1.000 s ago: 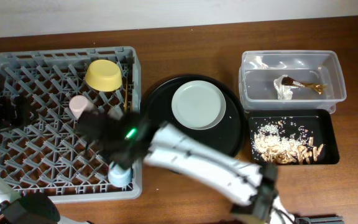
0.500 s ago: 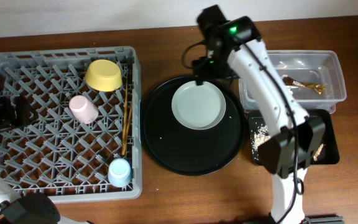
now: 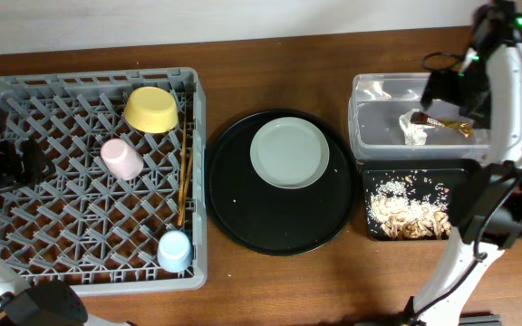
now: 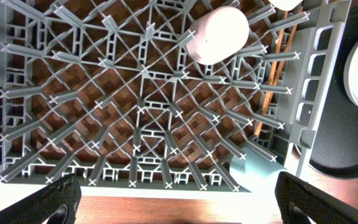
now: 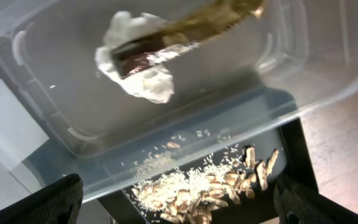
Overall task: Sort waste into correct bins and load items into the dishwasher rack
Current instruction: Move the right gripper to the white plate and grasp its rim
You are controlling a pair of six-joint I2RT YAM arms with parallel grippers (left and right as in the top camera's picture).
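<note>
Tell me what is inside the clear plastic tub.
The clear tub holds a crumpled white napkin with a brown-and-gold wrapper lying across it. Whatever lies beneath the napkin is covered.

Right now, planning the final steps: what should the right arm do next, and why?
Probably swing the open right end effector from over the clear tub left toward the grey plate, the only dish on the round black tray, not yet in the rack.
</note>
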